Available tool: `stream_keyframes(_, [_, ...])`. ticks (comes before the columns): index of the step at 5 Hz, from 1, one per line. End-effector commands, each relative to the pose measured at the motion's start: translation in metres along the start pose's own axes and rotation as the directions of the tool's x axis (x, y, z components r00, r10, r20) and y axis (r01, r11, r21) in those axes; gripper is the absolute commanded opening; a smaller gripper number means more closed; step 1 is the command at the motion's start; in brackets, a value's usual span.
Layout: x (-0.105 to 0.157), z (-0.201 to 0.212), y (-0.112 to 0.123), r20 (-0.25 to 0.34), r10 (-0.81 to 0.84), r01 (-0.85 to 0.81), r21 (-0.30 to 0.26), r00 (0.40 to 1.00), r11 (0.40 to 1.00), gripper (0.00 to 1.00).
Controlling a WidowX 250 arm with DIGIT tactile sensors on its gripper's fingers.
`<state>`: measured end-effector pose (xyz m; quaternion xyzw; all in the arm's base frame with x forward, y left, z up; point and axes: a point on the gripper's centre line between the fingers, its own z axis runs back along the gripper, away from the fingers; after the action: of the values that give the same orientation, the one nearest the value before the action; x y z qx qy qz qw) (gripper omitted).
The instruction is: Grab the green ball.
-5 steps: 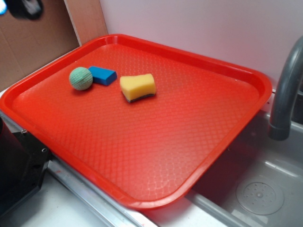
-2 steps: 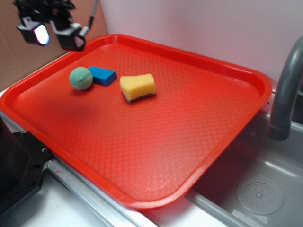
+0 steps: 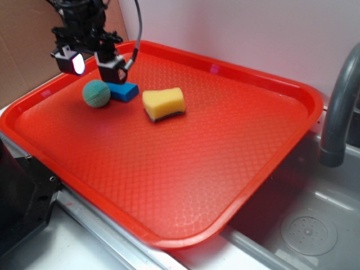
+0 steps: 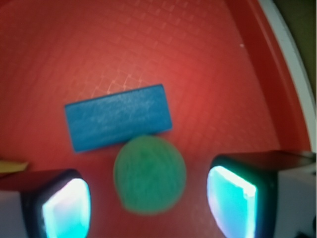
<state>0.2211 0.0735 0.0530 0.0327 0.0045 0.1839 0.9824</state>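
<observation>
The green ball (image 3: 97, 93) lies on the red tray (image 3: 236, 146) near its far left corner, touching a flat blue block (image 3: 124, 90). My gripper (image 3: 93, 63) hovers open just above the ball. From the wrist, the green ball (image 4: 149, 174) sits between the two glowing fingers (image 4: 67, 208), apart from both, with my gripper (image 4: 148, 201) open around it and the blue block (image 4: 119, 123) just beyond.
A yellow sponge (image 3: 163, 103) rests on the tray right of the block. A grey faucet (image 3: 340, 107) rises at the right over a metal sink (image 3: 304, 225). A cardboard wall (image 3: 28, 62) stands behind the tray's left rim.
My gripper has come down and to the right from the upper left corner. It now hangs over the ball. The ball, block and sponge have not moved.
</observation>
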Motion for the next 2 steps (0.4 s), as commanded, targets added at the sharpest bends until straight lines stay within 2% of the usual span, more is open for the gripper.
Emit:
stream_keyframes(1, [0.0093,-0.0236,0.0058,-0.029,-0.015,0.015,-0.010,0.999,1.000,1.00])
stream_keyframes(2, [0.0090,-0.0283,0.0071,-0.044,-0.006,0.005,-0.014,0.999,1.000,0.00])
